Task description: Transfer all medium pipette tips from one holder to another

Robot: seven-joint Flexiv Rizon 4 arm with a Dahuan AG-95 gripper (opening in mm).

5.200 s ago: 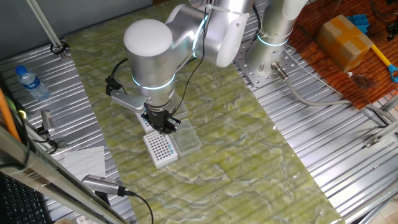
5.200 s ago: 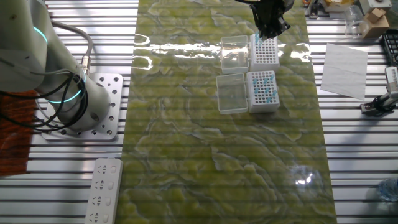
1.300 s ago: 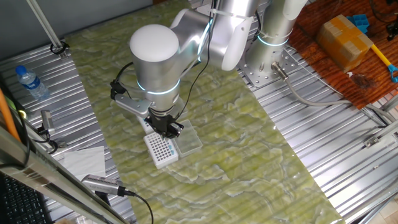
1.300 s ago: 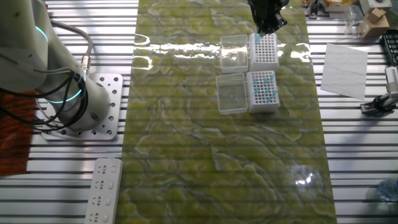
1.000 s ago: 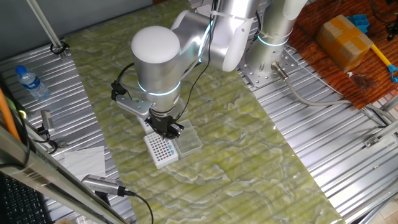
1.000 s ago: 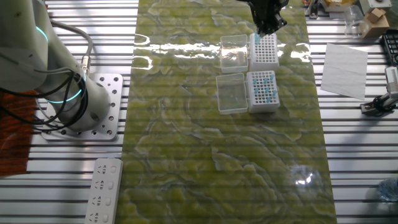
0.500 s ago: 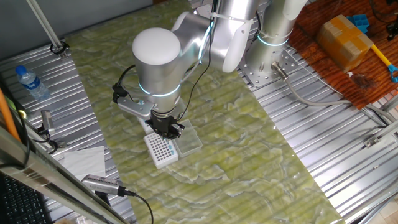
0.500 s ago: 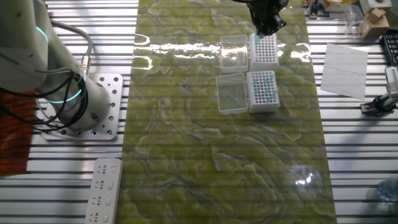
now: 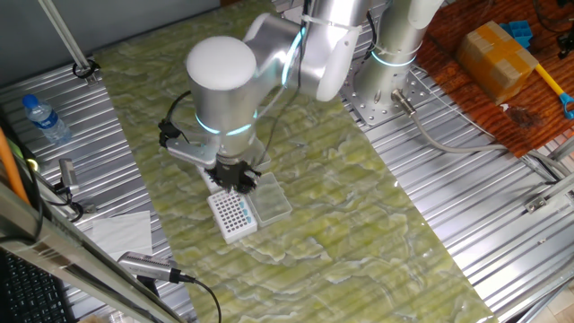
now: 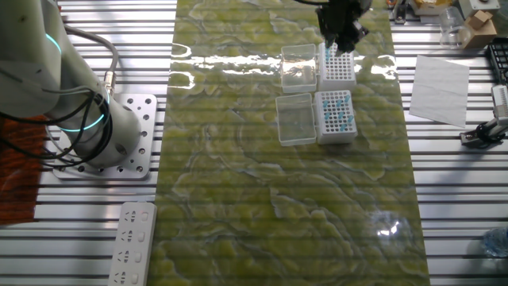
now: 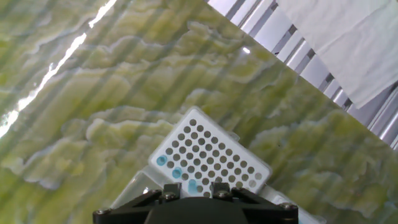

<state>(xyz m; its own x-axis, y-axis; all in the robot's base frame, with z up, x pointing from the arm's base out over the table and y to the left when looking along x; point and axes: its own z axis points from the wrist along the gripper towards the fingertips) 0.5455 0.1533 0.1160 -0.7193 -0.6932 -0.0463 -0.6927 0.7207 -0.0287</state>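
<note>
My gripper (image 10: 341, 40) hangs just above the far white holder (image 10: 340, 70), over its left edge. In the hand view this holder (image 11: 217, 155) shows mostly dark bare holes and three medium pipette tips (image 11: 176, 172) in a row along one edge. The third blue top sits in its hole between my fingers (image 11: 171, 188), which stand apart and hold nothing. The nearer holder (image 10: 334, 117) carries many blue-topped tips (image 10: 336, 114). From the other side the arm partly hides the nearer holder, and my gripper (image 9: 235, 182) is above the far holder.
Two clear lids (image 10: 299, 67) (image 10: 295, 119) lie left of the holders. A paper sheet (image 10: 440, 89) lies on the metal slats to the right. A water bottle (image 9: 43, 118) and cables sit at the table's edge. The arm base (image 10: 119, 135) stands left.
Over the earlier frames the gripper hung above the far holder's left edge. Now the fingers have opened a little, leaving the third tip seated in its hole.
</note>
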